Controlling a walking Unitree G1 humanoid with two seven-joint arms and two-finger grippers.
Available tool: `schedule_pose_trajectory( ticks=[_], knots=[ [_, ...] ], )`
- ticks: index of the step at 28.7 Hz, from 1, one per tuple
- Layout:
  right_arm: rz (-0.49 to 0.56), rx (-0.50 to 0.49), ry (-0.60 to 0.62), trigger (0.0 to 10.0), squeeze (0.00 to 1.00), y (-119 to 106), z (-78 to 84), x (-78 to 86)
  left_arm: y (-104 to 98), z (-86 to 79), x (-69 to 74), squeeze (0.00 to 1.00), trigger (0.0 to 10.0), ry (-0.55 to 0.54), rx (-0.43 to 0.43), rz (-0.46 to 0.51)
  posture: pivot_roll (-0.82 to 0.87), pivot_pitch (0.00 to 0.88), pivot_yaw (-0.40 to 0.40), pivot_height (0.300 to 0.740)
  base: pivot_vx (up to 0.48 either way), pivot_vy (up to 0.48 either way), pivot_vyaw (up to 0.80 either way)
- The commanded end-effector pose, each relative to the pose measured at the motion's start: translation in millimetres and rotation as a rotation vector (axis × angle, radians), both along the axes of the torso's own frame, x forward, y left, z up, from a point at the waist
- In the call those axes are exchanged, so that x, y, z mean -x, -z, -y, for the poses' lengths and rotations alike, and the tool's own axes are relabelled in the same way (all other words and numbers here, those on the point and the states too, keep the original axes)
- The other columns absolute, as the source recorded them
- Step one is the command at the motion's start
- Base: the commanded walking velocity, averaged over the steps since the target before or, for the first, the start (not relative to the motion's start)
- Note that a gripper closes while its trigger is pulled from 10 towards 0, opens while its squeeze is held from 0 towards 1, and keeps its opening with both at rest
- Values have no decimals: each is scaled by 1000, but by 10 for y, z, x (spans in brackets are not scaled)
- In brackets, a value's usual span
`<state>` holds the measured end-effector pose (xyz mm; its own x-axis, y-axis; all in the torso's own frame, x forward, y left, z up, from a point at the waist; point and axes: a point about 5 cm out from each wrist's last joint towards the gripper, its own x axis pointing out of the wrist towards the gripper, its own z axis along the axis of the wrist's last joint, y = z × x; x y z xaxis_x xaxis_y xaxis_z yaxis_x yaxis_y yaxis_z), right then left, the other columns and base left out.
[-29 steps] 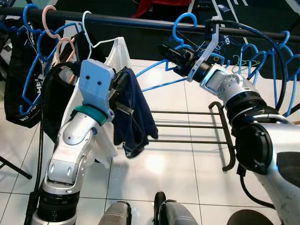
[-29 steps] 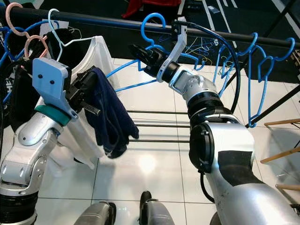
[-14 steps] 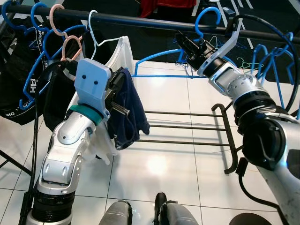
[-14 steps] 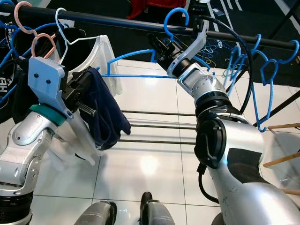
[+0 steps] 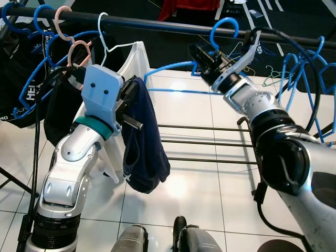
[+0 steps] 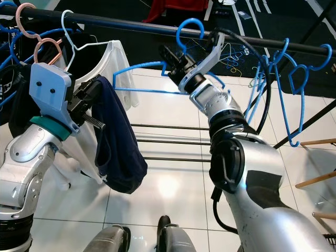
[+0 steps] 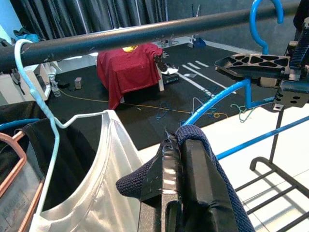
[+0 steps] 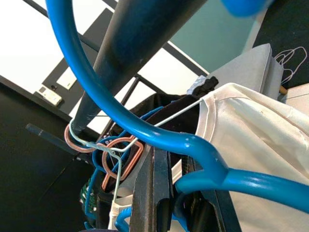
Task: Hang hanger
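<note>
blue hanger (image 6: 152,79) in right hand (image 6: 170,62); wrist view shows rail (image 8: 140,43) close

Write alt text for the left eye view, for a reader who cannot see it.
The right gripper holds a blue hanger up at a black clothes rail, its hook level with the rail. The left gripper grips a dark navy garment beside a white top on a white hanger, with more blue and pink hangers along the rail above white floor tiles.

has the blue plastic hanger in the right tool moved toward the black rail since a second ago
No. The blue plastic hanger in the right tool has not risen: its hook is level with the black rail, as it was earlier.
</note>
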<state>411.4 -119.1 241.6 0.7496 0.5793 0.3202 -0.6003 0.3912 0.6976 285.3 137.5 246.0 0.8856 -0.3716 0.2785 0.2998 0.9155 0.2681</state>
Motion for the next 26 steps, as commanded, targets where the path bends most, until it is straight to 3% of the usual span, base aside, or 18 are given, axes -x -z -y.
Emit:
schedule_pose_trajectory(
  ticks=[1,6,7,9,10,11,12,13,17,21,26],
  knots=[
    [-43,-30,10,10000,0,94,18,10,-58,26,31,0,10000,18,0,24,284,110,30,740,0,0,0],
    [-61,-21,10,10000,0,172,-7,23,-64,27,19,0,10000,23,-2,22,276,111,35,740,0,0,0],
    [-48,35,5,10000,0,184,-25,25,-60,35,20,0,10000,24,-1,21,263,115,31,740,0,0,0],
    [28,283,-11,10000,0,203,-95,28,-47,55,25,0,10000,26,7,18,250,118,28,740,0,0,0],
    [28,283,-11,10000,0,203,-95,28,-47,55,25,0,10000,26,7,18,250,118,28,740,0,0,0],
    [80,389,-7,10000,0,189,-121,25,-41,67,27,0,10000,27,14,18,242,119,25,740,0,0,0],
    [80,389,-7,10000,0,189,-121,25,-41,67,27,0,10000,27,14,18,242,119,25,740,0,0,0],
    [131,450,11,10000,0,146,-125,16,-35,85,28,0,10000,29,22,17,227,124,20,740,0,0,0],
    [173,476,38,10000,0,92,-117,6,-28,110,27,0,10000,33,30,16,212,128,15,740,0,0,0],
    [330,506,132,10000,0,-76,-77,6,-7,213,29,0,10000,50,54,20,161,132,0,740,0,0,0],
    [399,468,216,10000,0,-158,-56,29,28,264,40,0,10000,48,65,5,140,129,-11,740,0,0,0]
  ],
)
